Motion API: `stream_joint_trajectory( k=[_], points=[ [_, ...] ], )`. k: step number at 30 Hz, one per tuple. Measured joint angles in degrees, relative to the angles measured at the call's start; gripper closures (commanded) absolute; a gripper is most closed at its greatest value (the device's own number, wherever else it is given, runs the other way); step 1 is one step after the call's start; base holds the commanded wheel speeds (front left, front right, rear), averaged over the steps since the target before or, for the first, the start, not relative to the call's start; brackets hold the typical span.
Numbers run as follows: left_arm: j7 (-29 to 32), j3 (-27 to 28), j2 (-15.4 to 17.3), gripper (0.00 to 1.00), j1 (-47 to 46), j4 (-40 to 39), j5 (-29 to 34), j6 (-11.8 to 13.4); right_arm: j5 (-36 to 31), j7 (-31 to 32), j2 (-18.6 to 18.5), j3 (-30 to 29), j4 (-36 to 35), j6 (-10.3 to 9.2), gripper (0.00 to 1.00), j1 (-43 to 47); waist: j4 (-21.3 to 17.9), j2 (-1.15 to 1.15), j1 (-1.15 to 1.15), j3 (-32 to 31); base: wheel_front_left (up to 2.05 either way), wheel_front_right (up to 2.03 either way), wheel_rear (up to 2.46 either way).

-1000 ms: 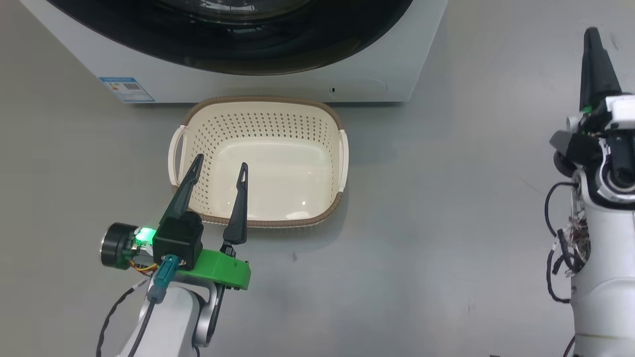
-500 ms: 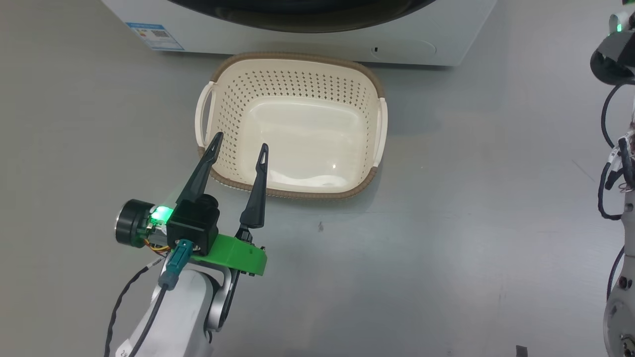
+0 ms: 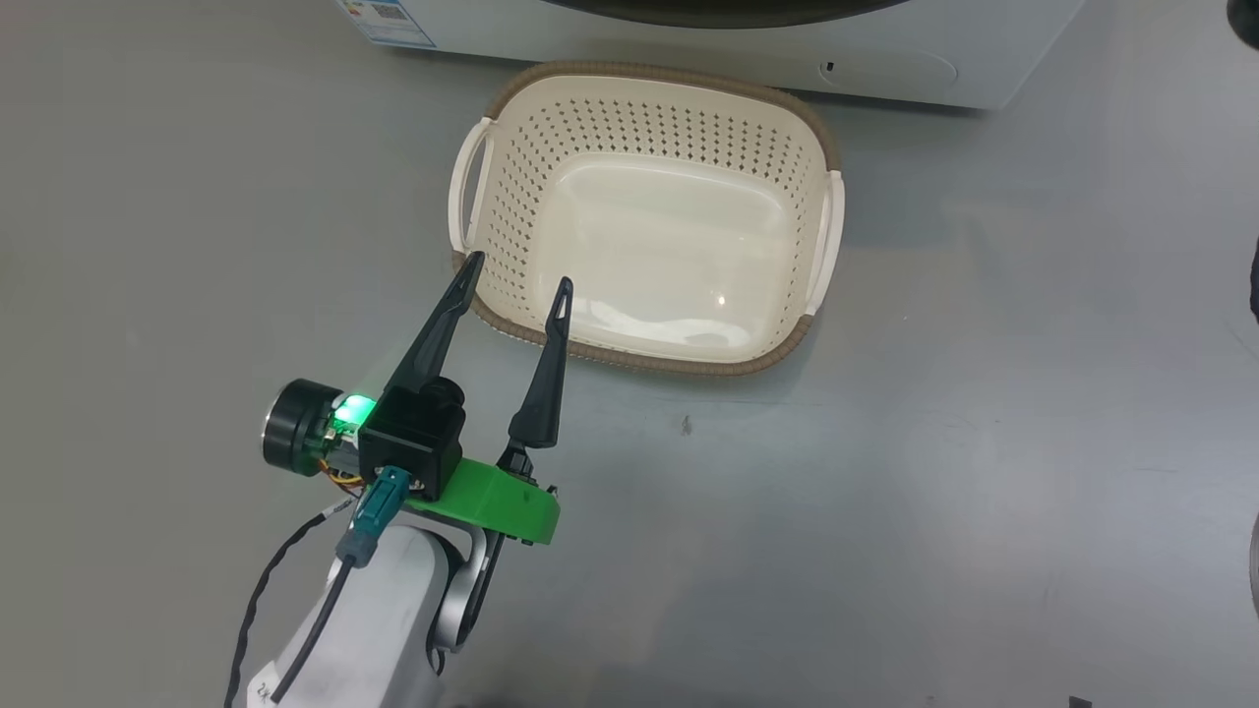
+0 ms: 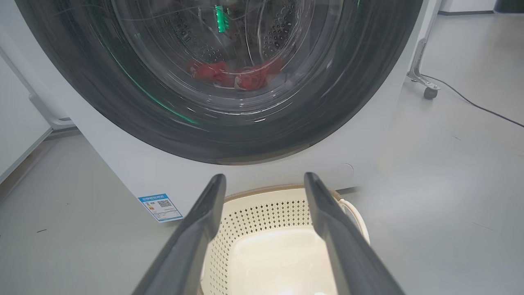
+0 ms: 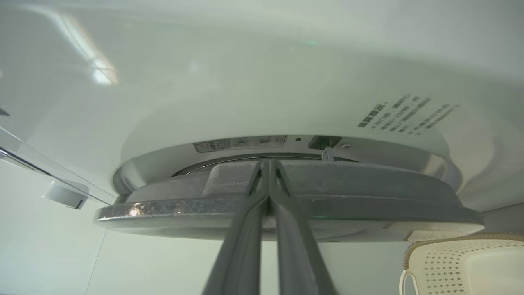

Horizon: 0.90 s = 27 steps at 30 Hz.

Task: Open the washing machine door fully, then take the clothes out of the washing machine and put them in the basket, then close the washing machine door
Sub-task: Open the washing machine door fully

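White steel makes up the biggest thing in the room, the washing machine, which stands on the grey floor. Its black-rimmed washing machine door looks shut or barely cracked. That keeps the clothes, a red bundle, low in the drum behind the glass. The empty basket waits on the floor against the machine's foot, handy for a short drop. The left claw hangs spread wide over the basket's near left corner, holding nothing. The right claw is pinched together with its tips at the door's edge, I'd guess to prise it open.
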Motion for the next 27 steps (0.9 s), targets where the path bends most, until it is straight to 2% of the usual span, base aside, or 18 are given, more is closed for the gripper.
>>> stream_joint_trajectory(
  k=[9, 27],
  points=[
    [0.0, -0.88, -0.13, 0.0, -0.8, -0.96, -0.51, 0.0, -0.18, 2.55, -1.75, 0.79, 3.36, -2.32, 1.0, -5.84, 1.99, 0.0, 0.0, 1.78, 0.0, 0.0, 0.0],
    [0.0, -1.26, -0.21, 0.0, -2.22, -1.16, -1.49, 0.45, 0.91, 9.34, -3.76, 2.49, 8.25, -2.25, 1.0, -10.53, 3.16, 0.0, 0.0, 3.91, 0.0, 0.0, 0.0]
  ],
)
